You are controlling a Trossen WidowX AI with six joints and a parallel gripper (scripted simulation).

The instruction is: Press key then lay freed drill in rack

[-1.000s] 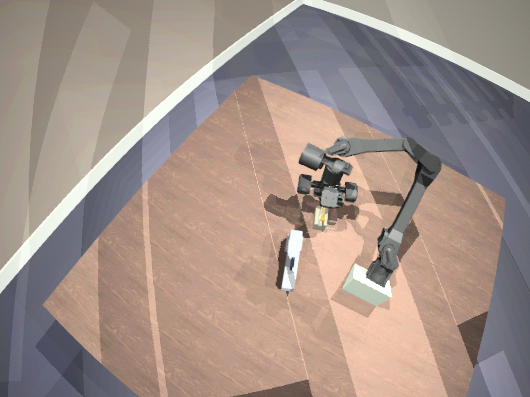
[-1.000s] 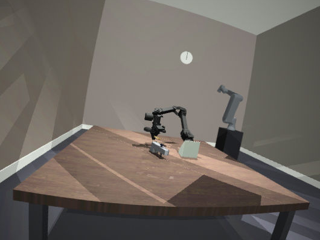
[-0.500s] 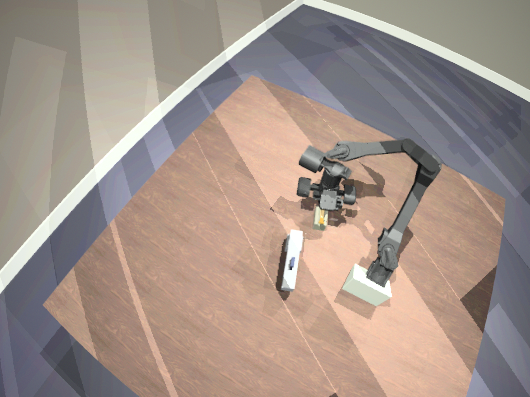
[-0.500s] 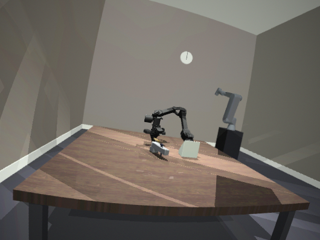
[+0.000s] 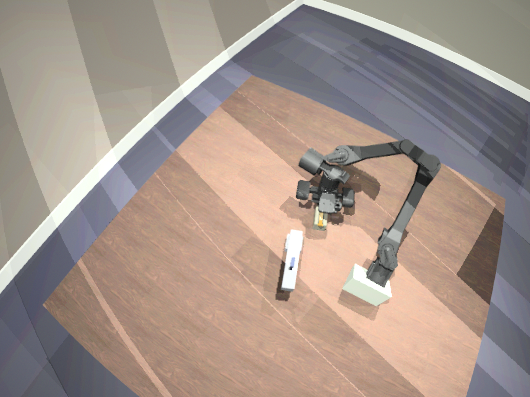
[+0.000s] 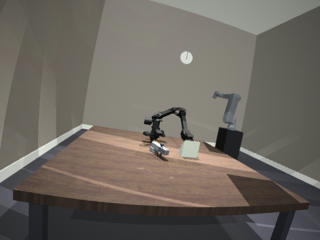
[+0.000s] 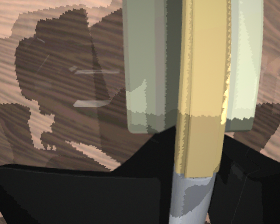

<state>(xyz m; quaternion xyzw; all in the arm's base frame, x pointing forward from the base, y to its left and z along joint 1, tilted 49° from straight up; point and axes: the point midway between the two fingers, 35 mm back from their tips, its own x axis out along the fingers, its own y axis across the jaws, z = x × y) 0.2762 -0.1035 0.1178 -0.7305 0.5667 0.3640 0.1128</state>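
Note:
My gripper (image 5: 324,210) (image 7: 183,132) is shut on the drill (image 5: 320,220) (image 7: 205,90), which is yellow with a grey part near the fingers. The pale green rack (image 5: 317,227) (image 7: 145,65) is a short channel with two walls. In the wrist view the drill lines up between these walls, nearer the right one; whether it rests inside or hangs just above is unclear. The white fixture (image 5: 293,248) (image 6: 155,147) stands in front of the rack, apart from the drill, with the small dark blue key (image 5: 292,263) on it. The rack is mostly hidden in the exterior view.
The far end of my arm stands on a pale green block (image 5: 367,288) (image 6: 191,150) to the right of the fixture. The wooden table (image 5: 200,298) (image 6: 121,171) carries everything. A grey arm (image 6: 232,107) stands on a black pedestal (image 6: 229,141) beyond the table.

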